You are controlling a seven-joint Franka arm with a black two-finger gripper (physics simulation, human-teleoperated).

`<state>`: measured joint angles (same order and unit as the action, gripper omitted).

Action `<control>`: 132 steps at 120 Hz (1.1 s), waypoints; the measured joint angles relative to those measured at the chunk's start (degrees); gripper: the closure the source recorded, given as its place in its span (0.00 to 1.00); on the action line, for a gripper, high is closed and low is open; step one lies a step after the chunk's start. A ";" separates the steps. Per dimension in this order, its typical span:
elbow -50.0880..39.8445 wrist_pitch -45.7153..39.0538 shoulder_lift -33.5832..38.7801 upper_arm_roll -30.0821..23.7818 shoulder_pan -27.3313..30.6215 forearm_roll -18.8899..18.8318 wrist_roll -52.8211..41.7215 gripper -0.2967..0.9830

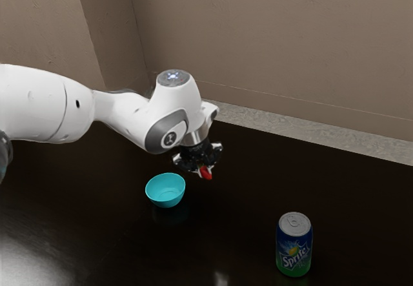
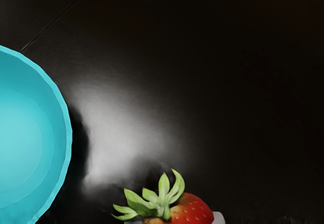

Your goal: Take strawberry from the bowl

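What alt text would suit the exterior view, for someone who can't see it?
A white robot arm holds a red strawberry in its black jaws above a dark, glossy table, clear of an empty turquoise bowl. A Sprite can stands upright toward the exterior view's right.

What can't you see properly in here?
- Strawberry: partly cut off by the wrist view's edge.
- Bowl: one side cut off by the wrist view's edge.
- Can: its back is hidden behind its front, exterior view.
- Arm: partly cut off by the exterior view's edge.
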<state>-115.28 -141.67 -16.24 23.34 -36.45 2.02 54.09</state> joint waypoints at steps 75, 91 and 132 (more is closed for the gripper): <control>14.83 1.17 -18.27 -11.70 -1.30 6.52 0.38 0.65; 14.73 1.01 -18.40 -11.74 -0.63 7.55 -0.56 0.46; 23.41 27.14 3.91 -2.19 7.24 3.17 -9.84 0.29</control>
<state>-91.87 -114.52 -12.33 21.16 -29.21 5.19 44.24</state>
